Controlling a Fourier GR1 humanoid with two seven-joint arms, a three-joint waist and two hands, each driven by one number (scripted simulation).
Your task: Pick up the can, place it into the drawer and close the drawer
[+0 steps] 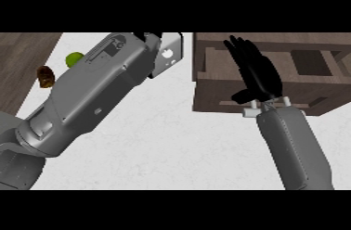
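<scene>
The wooden drawer unit [212, 80] stands on the white counter at the upper right, with a dark opening [308, 62] in it. My right hand [257, 73] lies over the unit, open, its fingers straight and pointing away from me, thumb out to the left. No can shows anywhere in the view. My left forearm [96, 94] crosses the view from the lower left to the top centre. Only a black sliver of the left hand [149, 37] shows at the top edge, beside the white wrist plate [168, 53]. Whatever lies under that forearm is hidden.
A green round object [73, 59] and a brown object [46, 76] lie at the left, where the dark wooden surface [21, 62] meets the white counter [178, 145]. The white counter spreads between my two forearms.
</scene>
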